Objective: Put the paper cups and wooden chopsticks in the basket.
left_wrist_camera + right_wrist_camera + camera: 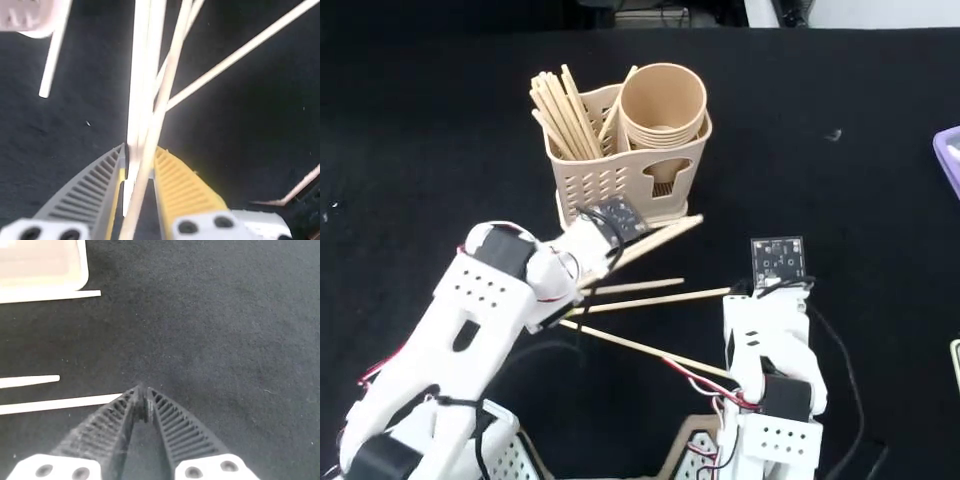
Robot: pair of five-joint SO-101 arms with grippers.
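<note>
Several slim, pale wooden chopsticks [650, 301] lie splayed across the black table [440, 130].

One basket [605, 185], one paper cup stack [665, 133], perhaps a dozen chopsticks [563, 118]

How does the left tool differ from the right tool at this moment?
The left tool is shut on several wooden chopsticks; the right tool is shut on nothing. The left tool is grey on one side and yellow on the other; the right tool is all dark. The left tool sits beside the basket, the right farther off. Both are ribbed.
</note>
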